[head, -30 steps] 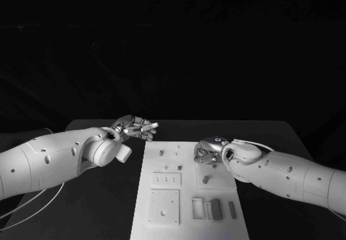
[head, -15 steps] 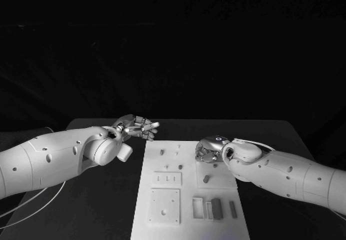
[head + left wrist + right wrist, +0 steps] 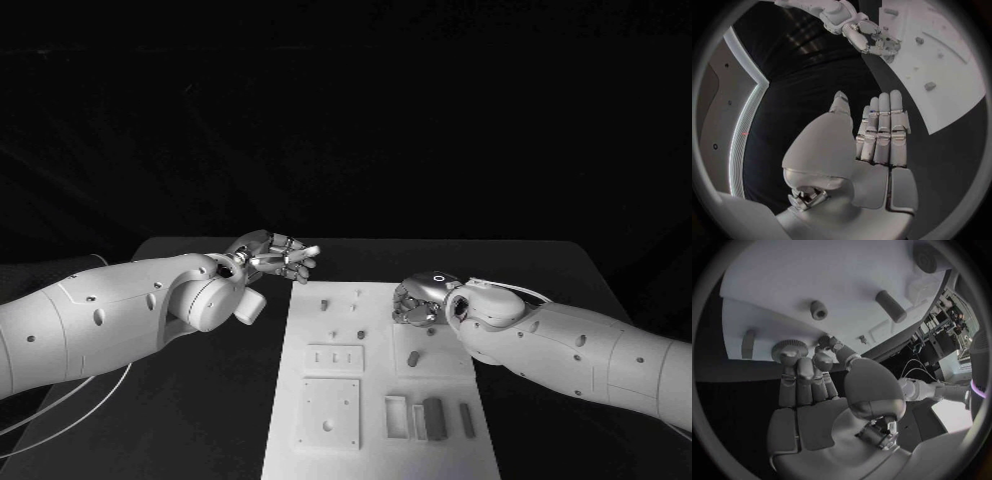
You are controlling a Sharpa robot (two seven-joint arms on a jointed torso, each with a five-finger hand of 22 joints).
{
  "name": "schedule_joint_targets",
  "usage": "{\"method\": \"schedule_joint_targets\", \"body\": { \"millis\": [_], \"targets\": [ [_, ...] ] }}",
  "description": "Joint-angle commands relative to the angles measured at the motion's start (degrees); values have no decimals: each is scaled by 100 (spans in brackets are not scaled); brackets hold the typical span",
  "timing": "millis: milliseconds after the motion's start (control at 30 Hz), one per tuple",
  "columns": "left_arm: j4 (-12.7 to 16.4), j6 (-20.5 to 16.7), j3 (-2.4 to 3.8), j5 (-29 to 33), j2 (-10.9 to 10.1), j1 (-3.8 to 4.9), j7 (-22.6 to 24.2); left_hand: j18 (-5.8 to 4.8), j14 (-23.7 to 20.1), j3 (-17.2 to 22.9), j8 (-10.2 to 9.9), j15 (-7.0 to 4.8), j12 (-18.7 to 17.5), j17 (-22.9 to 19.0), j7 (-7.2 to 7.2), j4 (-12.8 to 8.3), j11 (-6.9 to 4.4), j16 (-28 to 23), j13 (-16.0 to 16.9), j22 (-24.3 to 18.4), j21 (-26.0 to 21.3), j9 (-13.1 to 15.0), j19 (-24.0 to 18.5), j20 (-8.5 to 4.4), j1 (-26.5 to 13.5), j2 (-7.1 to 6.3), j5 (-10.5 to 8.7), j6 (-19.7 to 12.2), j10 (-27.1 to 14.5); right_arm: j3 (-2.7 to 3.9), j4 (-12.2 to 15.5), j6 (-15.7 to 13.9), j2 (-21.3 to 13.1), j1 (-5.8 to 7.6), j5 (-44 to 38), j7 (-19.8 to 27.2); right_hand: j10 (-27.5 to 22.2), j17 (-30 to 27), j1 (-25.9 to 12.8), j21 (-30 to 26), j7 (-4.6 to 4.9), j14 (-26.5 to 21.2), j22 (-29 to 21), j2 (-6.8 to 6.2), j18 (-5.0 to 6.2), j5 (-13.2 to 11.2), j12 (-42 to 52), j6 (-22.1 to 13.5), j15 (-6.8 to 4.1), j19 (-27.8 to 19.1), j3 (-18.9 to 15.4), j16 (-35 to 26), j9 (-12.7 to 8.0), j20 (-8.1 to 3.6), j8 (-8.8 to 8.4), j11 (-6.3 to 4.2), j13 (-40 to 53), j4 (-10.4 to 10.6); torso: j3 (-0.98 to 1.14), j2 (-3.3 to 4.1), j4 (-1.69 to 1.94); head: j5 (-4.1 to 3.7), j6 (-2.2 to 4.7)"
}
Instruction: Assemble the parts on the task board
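Head view: the left arm comes in low over the black table [image 3: 188, 420], and its left hand [image 3: 274, 255] hangs just off the far left corner of the white board [image 3: 368, 455]. The fingers are straight and side by side, and the hand holds nothing. The right arm reaches in from the other side, and the right hand [image 3: 418, 300] sits over the board's right edge near the far end, its fingers curled down toward the surface. Compared with a second ago, the right hand has crept slightly toward the far end and the left hand is unchanged. The board is a long flat matte plate with raised square blocks and slots. Small dark parts lie on it: a short peg [image 3: 413, 358] in the middle and a bar [image 3: 433, 418] beside the empty trays at the near end.

Left wrist view: the silver palm is flat and bare, with the fingers [image 3: 882, 127] extended together above the dark table. Beyond them lies the board, and the right hand touches its edge.

Right wrist view: the fingers bend down against the board's edge. Their tips meet beside a small round ridged part [image 3: 787, 349]; whether they actually grip it I cannot tell. Further onto the board stand a round stud [image 3: 819, 310] and a smooth rounded cylinder [image 3: 891, 306].
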Motion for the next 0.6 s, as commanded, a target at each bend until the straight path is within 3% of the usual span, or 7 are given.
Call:
{"method": "schedule_joint_targets", "body": {
  "millis": [33, 600],
  "targets": [
    [0, 109, 6, -12, 13, 8, 15, 82, -40, -29, -29, 12, -12, 7, -3, 0, 8, -28, 6, 7, -36, 7, -46, 5, 42, 13, -24, 24, 51, -2, 5, 2, 5, -6, -91, -40, -2, 6, -47, 31, 31, 91, 106, 15, 264, -1, 31, 91, -52, -9, 29, 36, 9, -42, 7, 11, 6, -8, -3, 7, -1, -4, 6],
    [14, 111, 6, -16, -1, 9, -2, 81, -42, -48, -40, 13, -28, 20, 0, -2, 11, -41, 10, 11, -41, 7, -49, 5, 60, 13, -24, 18, 48, -2, -64, -72, 48, -6, -240, -99, 18, -41, 42, 51, 29, 83, 101, -176, 264, -1, 24, 98, -52, -9, 94, 58, 25, -68, 6, 9, 1, -25, -8, 13, 7, -9, -30]
  ]
}}
